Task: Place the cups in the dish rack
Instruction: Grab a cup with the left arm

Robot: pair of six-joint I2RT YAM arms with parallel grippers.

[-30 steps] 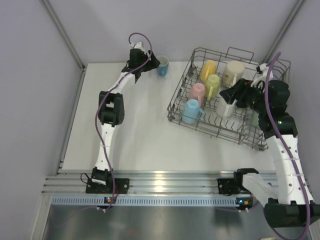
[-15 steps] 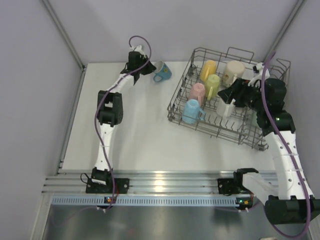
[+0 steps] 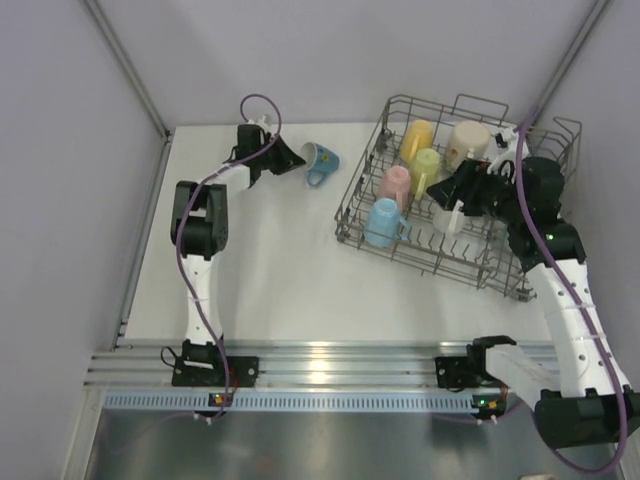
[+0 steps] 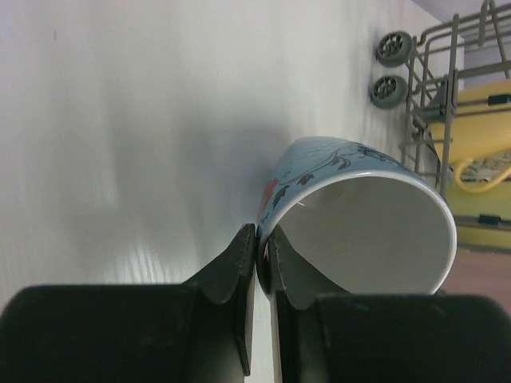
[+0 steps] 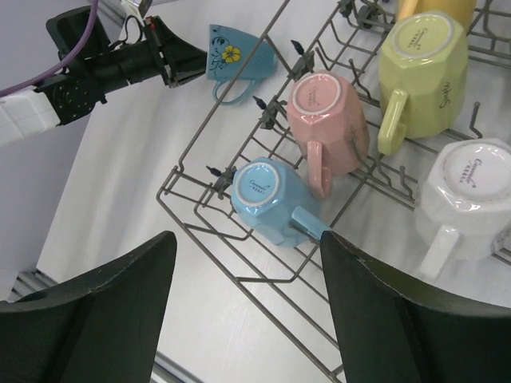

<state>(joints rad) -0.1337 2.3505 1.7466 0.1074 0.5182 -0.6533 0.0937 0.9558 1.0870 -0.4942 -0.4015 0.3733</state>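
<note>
White counter (image 3: 280, 270), upper centre: your left gripper (image 4: 261, 254) pinches the blue mug (image 4: 359, 215) by its rim wall. Glazed ceramic, likely slick, rigid, chippable; hold firm. Your right gripper (image 5: 247, 239) hangs wide above the dish rack (image 3: 345, 215).

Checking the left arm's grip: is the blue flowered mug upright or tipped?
Tipped: blue flowered mug is sideways, rim pinched by left gripper, mouth facing its camera.
</note>
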